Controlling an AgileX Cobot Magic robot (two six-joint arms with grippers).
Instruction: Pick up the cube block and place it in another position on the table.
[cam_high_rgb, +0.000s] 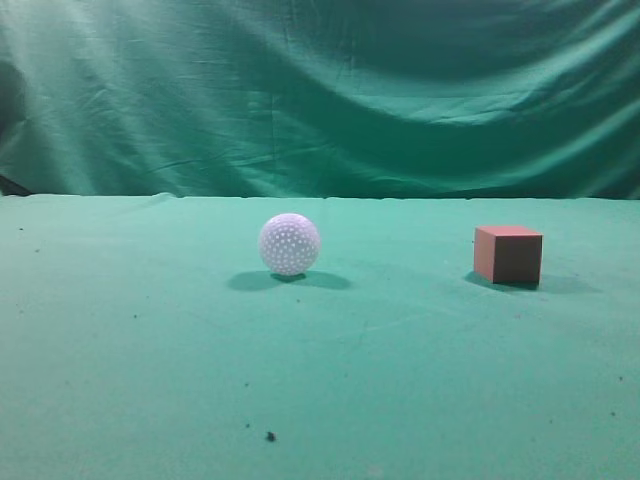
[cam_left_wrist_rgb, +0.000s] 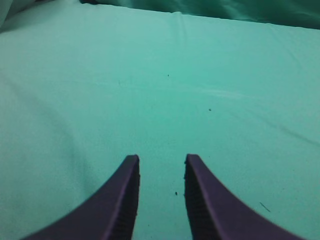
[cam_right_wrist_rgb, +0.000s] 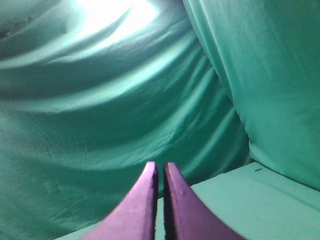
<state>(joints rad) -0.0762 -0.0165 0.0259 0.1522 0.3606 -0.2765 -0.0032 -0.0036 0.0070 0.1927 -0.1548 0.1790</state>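
The reddish-brown cube block (cam_high_rgb: 509, 254) sits on the green-cloth table (cam_high_rgb: 150, 340) at the right of the exterior view. Neither arm shows in that view. In the left wrist view my left gripper (cam_left_wrist_rgb: 161, 159) is open and empty, its dark fingers over bare green cloth (cam_left_wrist_rgb: 165, 90). In the right wrist view my right gripper (cam_right_wrist_rgb: 160, 165) is shut and empty, pointing at the green backdrop curtain, with a strip of table (cam_right_wrist_rgb: 260, 195) below. The cube is out of both wrist views.
A pale lilac ball with white dots rests on the table left of the cube, about a third of the view's width away. The draped green curtain (cam_high_rgb: 320, 90) closes off the back. Small dark specks (cam_high_rgb: 270, 436) dot the cloth near the front.
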